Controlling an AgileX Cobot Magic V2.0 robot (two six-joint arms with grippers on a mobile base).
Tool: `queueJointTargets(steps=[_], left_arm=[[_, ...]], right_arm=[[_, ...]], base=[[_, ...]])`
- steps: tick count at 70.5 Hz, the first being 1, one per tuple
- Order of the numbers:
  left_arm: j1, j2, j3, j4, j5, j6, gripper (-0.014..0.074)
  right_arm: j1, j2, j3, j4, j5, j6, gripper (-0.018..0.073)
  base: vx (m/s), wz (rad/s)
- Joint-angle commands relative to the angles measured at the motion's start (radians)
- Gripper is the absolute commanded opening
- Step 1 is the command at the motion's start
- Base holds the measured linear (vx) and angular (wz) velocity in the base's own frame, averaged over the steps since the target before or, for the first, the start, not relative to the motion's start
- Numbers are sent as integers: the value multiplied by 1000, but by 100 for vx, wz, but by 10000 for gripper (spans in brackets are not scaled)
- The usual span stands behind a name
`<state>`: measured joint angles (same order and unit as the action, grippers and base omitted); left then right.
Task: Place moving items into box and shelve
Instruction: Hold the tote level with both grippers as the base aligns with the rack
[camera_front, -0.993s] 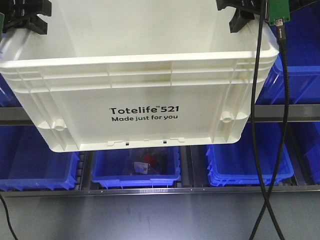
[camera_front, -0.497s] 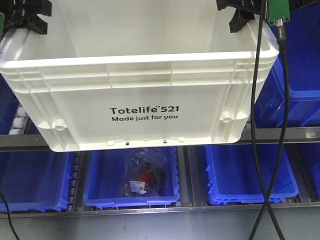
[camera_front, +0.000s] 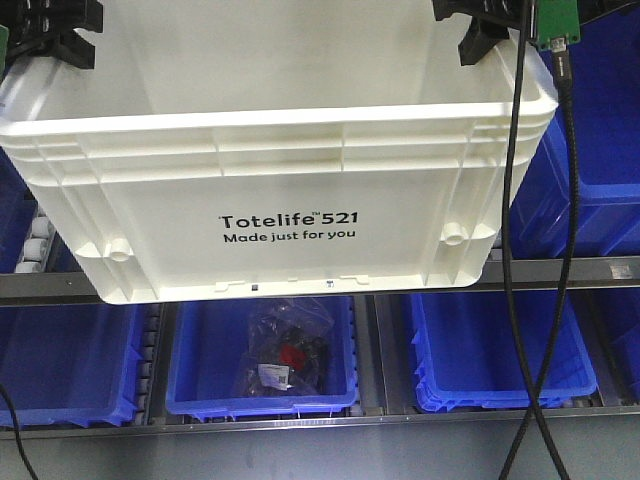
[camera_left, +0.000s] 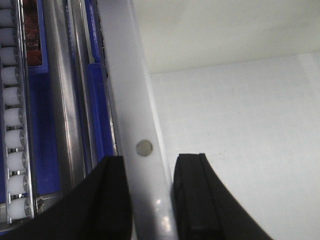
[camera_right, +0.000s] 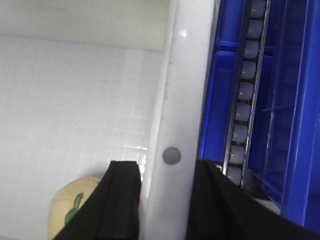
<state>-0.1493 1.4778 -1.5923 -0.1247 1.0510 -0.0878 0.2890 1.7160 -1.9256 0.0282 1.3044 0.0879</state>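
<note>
1. Ahead of me stand shelf rails (camera_front: 560, 270) with roller tracks (camera_right: 242, 95) and blue bins (camera_front: 495, 350); the middle bin (camera_front: 265, 385) holds bagged parts.
2. My left tool (camera_left: 150, 200) and right tool (camera_right: 165, 200) are each clamped on a side rim of the box (camera_front: 285, 190), one finger inside, one outside.
3. The box hangs between my tools, before the shelves.
4. The yellow item (camera_right: 75, 202) lies inside, beside my right tool's inner finger.

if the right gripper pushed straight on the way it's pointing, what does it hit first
Probably nothing new: the right gripper already straddles the box rim, so it would just seat deeper onto that wall. Depth is unclear.
</note>
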Motion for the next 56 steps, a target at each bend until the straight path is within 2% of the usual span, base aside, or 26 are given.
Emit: queueJointTargets(steps=[1,56], left_arm=[[-6,-51,-44,-13,-116,24,-17],[-6,-51,-44,-13,-134,24,-17]], right_arm=[[-5,-68,-42,-16,-77,-16,-12],[-5,-68,-42,4,-84,-8,-12]], base=[[0,0],[0,0]])
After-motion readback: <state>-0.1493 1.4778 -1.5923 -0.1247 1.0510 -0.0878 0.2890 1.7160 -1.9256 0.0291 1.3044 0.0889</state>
